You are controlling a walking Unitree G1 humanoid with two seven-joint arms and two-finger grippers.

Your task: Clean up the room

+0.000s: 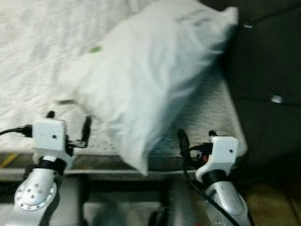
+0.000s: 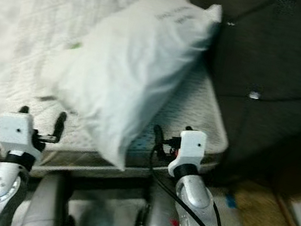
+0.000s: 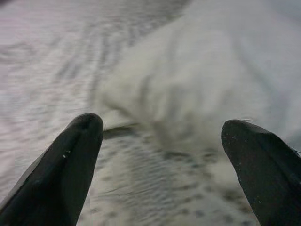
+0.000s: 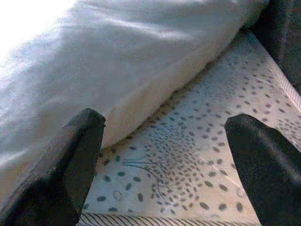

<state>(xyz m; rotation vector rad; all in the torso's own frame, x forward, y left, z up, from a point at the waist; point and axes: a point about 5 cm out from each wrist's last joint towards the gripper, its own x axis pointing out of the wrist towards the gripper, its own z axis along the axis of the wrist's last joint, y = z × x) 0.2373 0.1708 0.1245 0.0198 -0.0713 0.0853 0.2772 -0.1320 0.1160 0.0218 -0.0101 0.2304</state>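
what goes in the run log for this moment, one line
pillow on mattress, corner over edge | left gripper open, beside pillow | right gripper open, at pillow's other side | nothing held

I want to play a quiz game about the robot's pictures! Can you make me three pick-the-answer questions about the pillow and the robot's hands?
1. Where does the pillow lie?
A. on the mattress
B. on the floor
C. on a chair

2. What colour is the pillow?
A. red
B. white
C. black

3. How are the jaws of the left gripper and right gripper?
A. both open
B. both shut
C. holding the pillow

Answers:
1 A, it rests on the patterned mattress by the dark headboard.
2 B, its cover is white.
3 A, the wrist views show wide gaps.
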